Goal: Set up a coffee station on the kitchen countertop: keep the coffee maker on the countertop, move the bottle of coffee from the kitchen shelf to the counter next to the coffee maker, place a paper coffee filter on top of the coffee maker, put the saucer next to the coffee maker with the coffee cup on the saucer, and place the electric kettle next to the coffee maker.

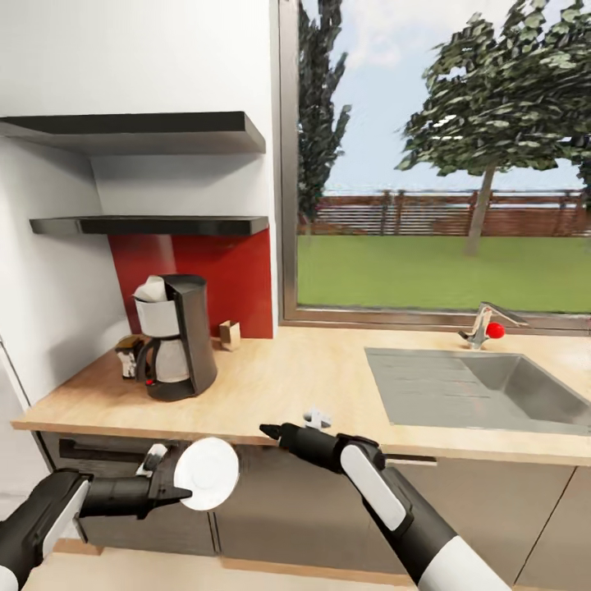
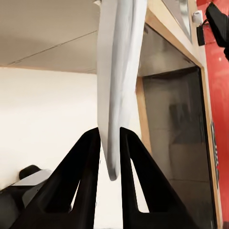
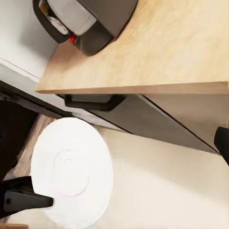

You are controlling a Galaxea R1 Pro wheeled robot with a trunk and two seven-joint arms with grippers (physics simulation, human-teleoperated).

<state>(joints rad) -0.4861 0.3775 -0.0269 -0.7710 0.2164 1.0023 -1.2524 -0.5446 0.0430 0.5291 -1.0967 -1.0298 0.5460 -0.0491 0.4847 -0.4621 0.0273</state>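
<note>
Your left tool point(image 1: 182, 491) was clamped on the saucer point(image 1: 207, 473), held on edge below the desk point(image 1: 287, 386); the coffee maker point(image 1: 176, 336) lay at twelve o'clock, nearer this arm.

You see the flat round plain white saucer point(image 1: 207, 474) between black fingers point(image 2: 86, 186). The tall coffee maker point(image 1: 175, 336) is black with a silvery-white front and a red switch. The long wooden worktop point(image 1: 287, 386) is pale tan, the steel sink point(image 1: 476, 390) grey, the wall panel point(image 1: 205, 271) deep red.
</note>
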